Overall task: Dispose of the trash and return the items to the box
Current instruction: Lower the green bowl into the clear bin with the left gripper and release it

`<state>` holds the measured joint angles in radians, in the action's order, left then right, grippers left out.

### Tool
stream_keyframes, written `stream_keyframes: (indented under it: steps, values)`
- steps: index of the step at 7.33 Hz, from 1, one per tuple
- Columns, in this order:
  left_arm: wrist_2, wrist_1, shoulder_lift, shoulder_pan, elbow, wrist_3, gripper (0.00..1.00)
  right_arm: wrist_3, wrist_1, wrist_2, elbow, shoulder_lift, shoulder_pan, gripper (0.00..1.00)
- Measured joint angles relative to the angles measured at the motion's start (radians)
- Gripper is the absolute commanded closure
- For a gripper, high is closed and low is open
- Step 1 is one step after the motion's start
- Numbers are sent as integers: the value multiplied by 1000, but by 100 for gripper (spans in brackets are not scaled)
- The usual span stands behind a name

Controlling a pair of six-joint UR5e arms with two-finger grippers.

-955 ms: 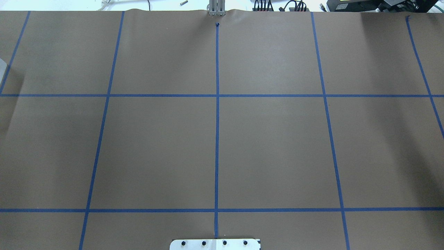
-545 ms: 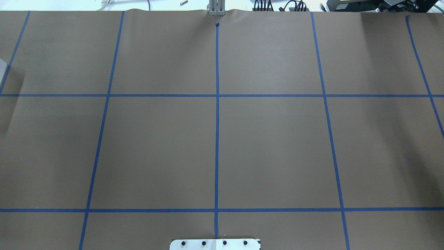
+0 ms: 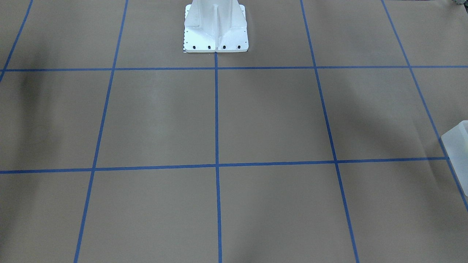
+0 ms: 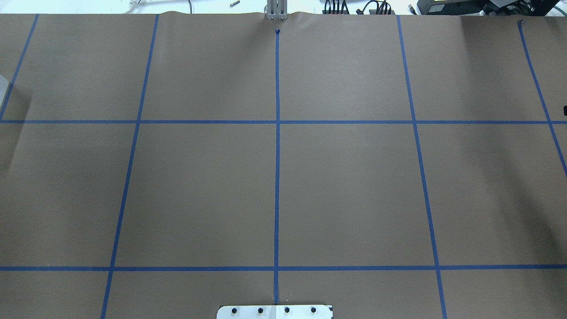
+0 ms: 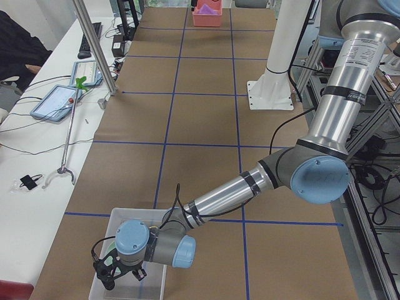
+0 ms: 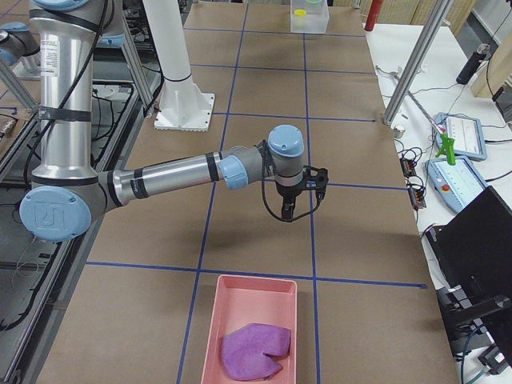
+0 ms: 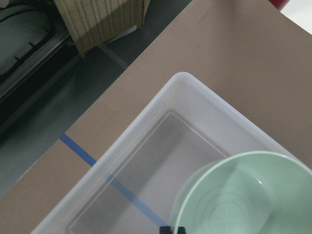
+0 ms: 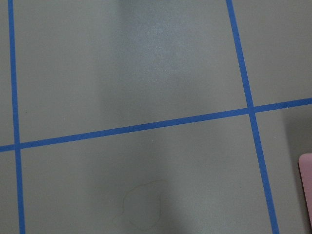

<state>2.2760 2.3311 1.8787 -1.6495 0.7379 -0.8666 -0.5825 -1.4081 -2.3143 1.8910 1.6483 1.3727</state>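
A clear plastic box [image 5: 134, 262] stands at the table's left end; its corner also shows in the front view [image 3: 457, 144]. A pale green bowl [image 7: 239, 197] is held over it, close under my left wrist camera. My left gripper [image 5: 115, 273] hangs over the box, shut on the bowl's rim. A pink tray [image 6: 252, 320] at the right end holds a purple cloth [image 6: 254, 350]. My right gripper [image 6: 294, 210] hovers above bare table, apart from the tray; it is open.
The table is covered in brown paper [image 4: 345, 190] with a blue tape grid. The white robot base [image 3: 215, 27] stands at the middle of my side. A wicker basket [image 7: 100, 19] stands on the floor beyond the left end. Tablets [image 5: 59, 100] lie on the side bench.
A small dark bit of the right arm has come in at the right edge of the overhead view. Nothing else there has moved.
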Motion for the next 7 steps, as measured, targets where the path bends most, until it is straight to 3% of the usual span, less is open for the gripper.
stream_keyframes:
  steps: [6,7]
  values:
    - [-78,26,-53,37,-3,-15,100,-12,-2,6,24,6,-10,0]
    - [-92,36,-61,37,-3,-15,44,-15,-2,6,28,7,-12,0]
